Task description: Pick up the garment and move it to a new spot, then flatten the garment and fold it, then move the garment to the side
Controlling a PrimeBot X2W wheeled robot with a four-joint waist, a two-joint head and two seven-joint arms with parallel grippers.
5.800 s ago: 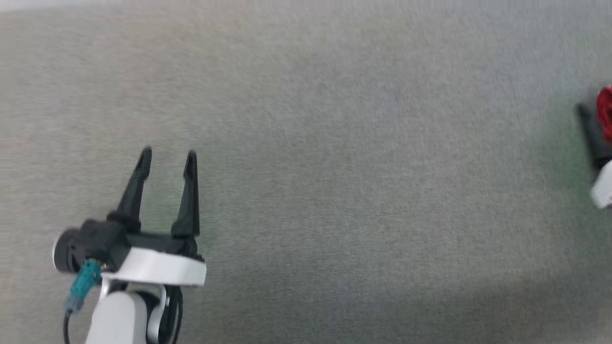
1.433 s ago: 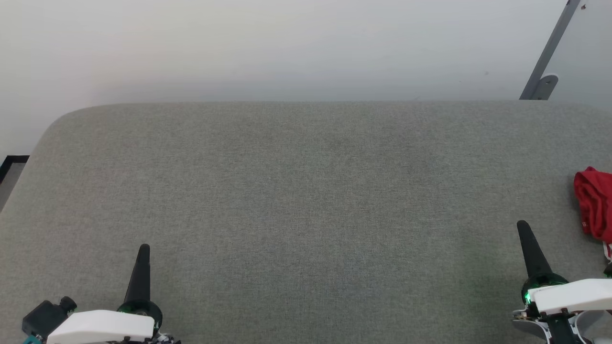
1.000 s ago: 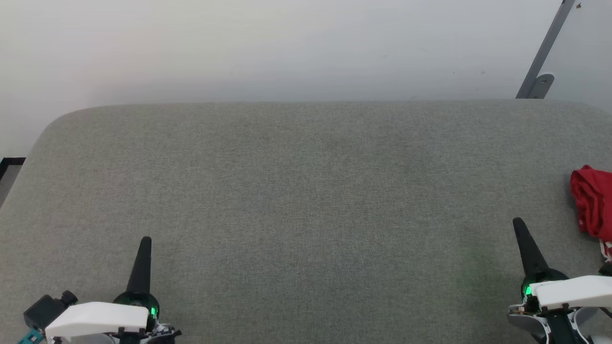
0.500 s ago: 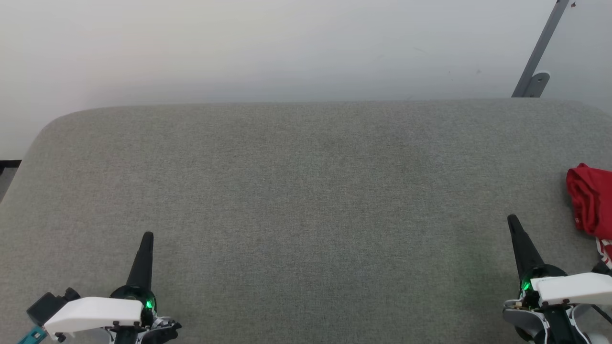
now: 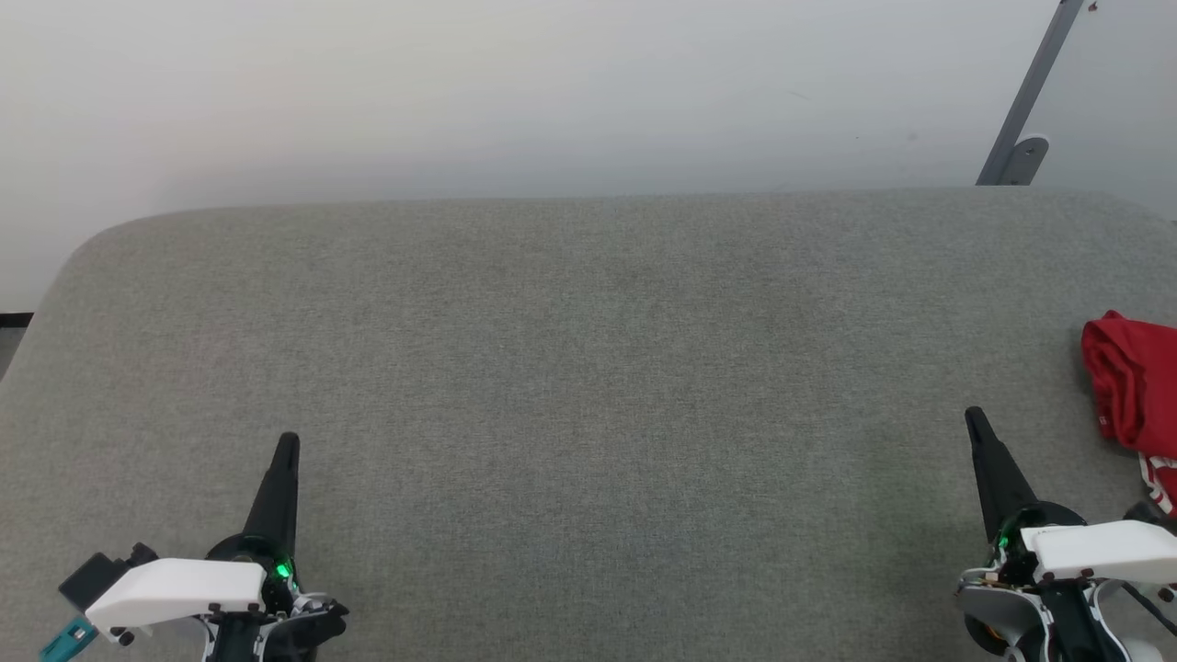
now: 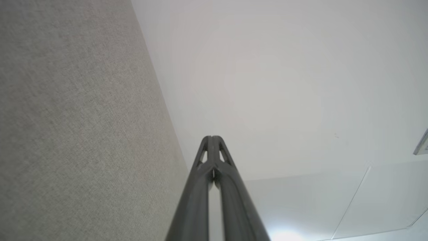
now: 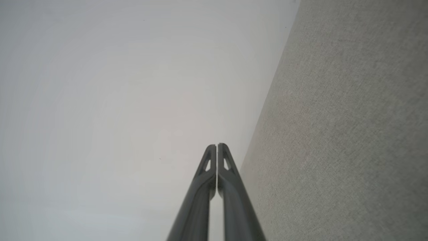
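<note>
In the head view a broad desk (image 5: 588,368) covered in grey fabric runs up to a pale wall (image 5: 460,92), with a slanted grey metal bar (image 5: 1025,101) fixed to the wall at the upper right. The garment (image 5: 1126,386) lies folded in a red bundle on the desk at the right edge of the view, partly cut off, with a scrap of red-and-white trim at its lower end. The left tool (image 5: 285,450) sits at the lower left and the right tool (image 5: 977,425) at the lower right, each seen edge-on as a single dark spike pointing away, a green light glowing at its base. The right tool is near the garment but apart from it. In the left wrist view the two fingers meet at their tips, pressed together on nothing, with the desk to one side and the wall ahead. The right wrist view shows the same: fingers together, empty, beside the grey desk.
</note>
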